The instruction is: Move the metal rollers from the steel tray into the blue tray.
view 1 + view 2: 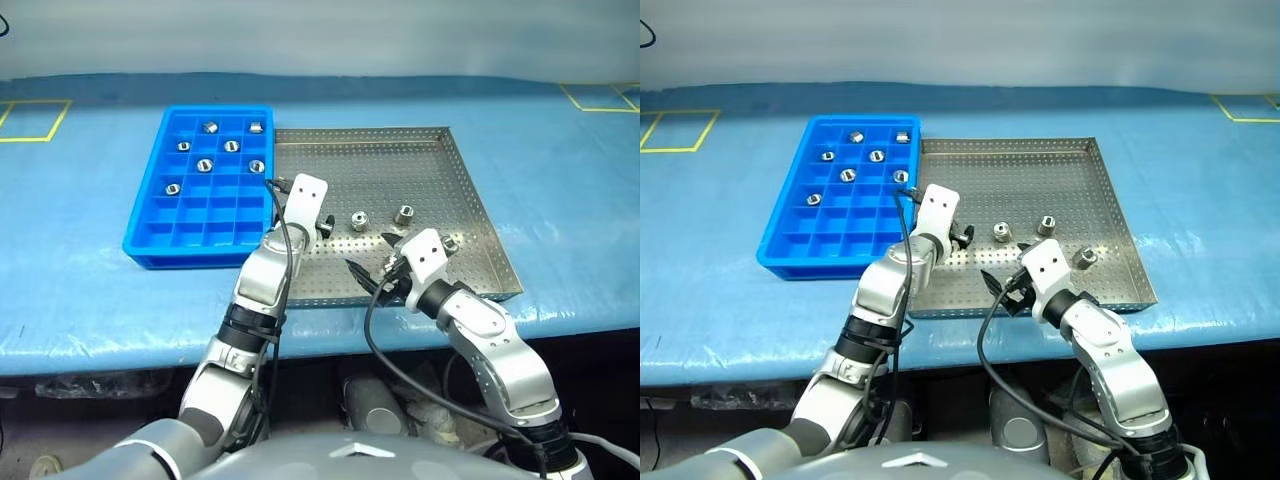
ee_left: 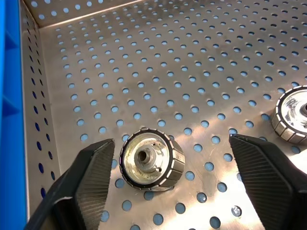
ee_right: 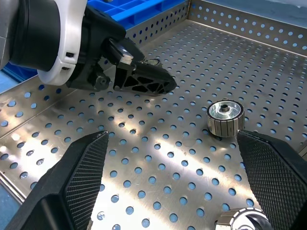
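Note:
The steel tray (image 1: 380,165) lies in the middle of the table, with the blue tray (image 1: 150,215) touching its left side. Several metal rollers (image 1: 204,165) sit in the blue tray's far compartments. Three more lie loose in the steel tray (image 1: 359,220) (image 1: 404,213) (image 1: 450,242). My left gripper (image 2: 171,142) is low over the steel tray's left part, open, its fingers (image 2: 91,177) either side of another roller (image 2: 151,159) standing on its end. My right gripper (image 3: 172,135) hovers open near the steel tray's front edge with nothing between its fingers. It faces the left gripper (image 3: 139,81).
The table is covered in blue sheeting (image 1: 560,170), with yellow tape marks at its far left (image 1: 35,120) and far right (image 1: 600,98). Its front edge (image 1: 100,350) runs just below both trays. Black cables (image 1: 285,250) trail from both wrists.

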Robot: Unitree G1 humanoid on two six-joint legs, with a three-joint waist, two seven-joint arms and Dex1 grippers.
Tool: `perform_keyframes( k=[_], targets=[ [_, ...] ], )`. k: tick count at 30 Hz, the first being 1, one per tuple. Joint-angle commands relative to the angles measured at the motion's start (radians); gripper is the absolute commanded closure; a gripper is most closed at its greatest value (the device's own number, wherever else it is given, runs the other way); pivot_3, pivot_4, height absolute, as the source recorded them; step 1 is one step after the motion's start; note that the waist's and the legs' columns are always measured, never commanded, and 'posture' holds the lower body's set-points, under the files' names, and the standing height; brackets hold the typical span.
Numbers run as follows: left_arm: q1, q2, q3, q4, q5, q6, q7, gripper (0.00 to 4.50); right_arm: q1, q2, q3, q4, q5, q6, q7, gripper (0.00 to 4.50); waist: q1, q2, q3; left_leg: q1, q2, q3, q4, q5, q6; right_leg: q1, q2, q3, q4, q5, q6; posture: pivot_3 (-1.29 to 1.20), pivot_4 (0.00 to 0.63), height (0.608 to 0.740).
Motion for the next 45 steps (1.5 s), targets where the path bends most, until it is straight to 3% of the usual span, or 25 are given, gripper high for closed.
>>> perform_keyframes(
  k=[1,9,14,17,25,30,44,45],
  targets=[
    [0.0,-0.021,0.035,0.022,-0.015,-0.01,0.02,1.8,-0.015,-0.001,-0.003,-0.028,0.003,-0.02,0.004,0.0,0.002,0.0,0.0,0.0,0.0,0.0,0.0,0.0,0.0,0.0,0.0,0.0,0.0,0.0,0.0,-0.16,0.15,0.74],
    [-0.015,-0.047,0.08,0.061,-0.036,-0.02,0.036,4.47,-0.014,-0.002,-0.002,-0.03,0.001,-0.019,0.005,0.0,-0.001,0.0,0.0,0.0,0.0,0.0,0.0,0.0,0.0,0.001,0.0,0.001,0.0,0.0,0.0,-0.16,0.15,0.74],
    [0.001,-0.046,0.072,0.029,-0.044,-0.076,0.028,4.47,-0.015,-0.002,0.0,-0.024,-0.002,-0.022,0.005,0.0,0.0,0.0,0.0,0.001,0.0,0.0,0.0,0.0,0.0,0.001,0.0,0.001,0.0,0.0,0.0,-0.16,0.15,0.74],
    [0.008,-0.04,0.057,-0.018,-0.062,-0.064,-0.01,3.85,-0.014,-0.003,0.003,-0.02,-0.005,-0.024,0.005,0.0,0.001,0.0,0.0,0.0,-0.001,0.001,0.0,0.0,0.0,0.0,0.0,0.001,0.0,0.0,0.0,-0.16,0.15,0.74],
    [-0.009,-0.041,0.027,-0.104,-0.041,-0.046,-0.011,1.24,-0.02,-0.003,0.007,-0.001,-0.01,-0.032,0.01,0.0,0.003,0.0,0.0,0.0,-0.001,0.0,0.0,0.0,0.0,0.0,0.0,0.001,-0.001,0.0,0.0,-0.15,0.15,0.74],
    [-0.03,-0.032,0.033,-0.044,-0.024,-0.088,0.008,1.24,-0.019,-0.002,0.012,0.002,-0.015,-0.033,0.011,0.0,0.003,0.0,0.0,0.0,-0.001,0.0,0.0,0.0,0.0,0.0,0.0,0.001,0.0,0.0,0.0,-0.15,0.15,0.74],
    [-0.158,-0.031,0.143,0.35,-0.061,-0.266,0.074,1.24,-0.012,0.001,0.014,-0.009,-0.015,-0.025,0.005,0.0,0.0,0.0,0.0,0.001,-0.001,0.0,0.0,0.0,0.0,0.001,0.0,0.001,0.0,0.001,0.001,-0.16,0.15,0.74],
    [-0.165,-0.031,0.145,0.37,-0.063,-0.277,0.074,1.4,-0.011,0.001,0.014,-0.01,-0.015,-0.025,0.004,0.0,-0.001,0.0,0.0,0.001,-0.001,0.001,0.001,0.0,0.0,0.001,0.0,0.001,0.0,0.001,0.001,-0.16,0.15,0.74]
  ],
)
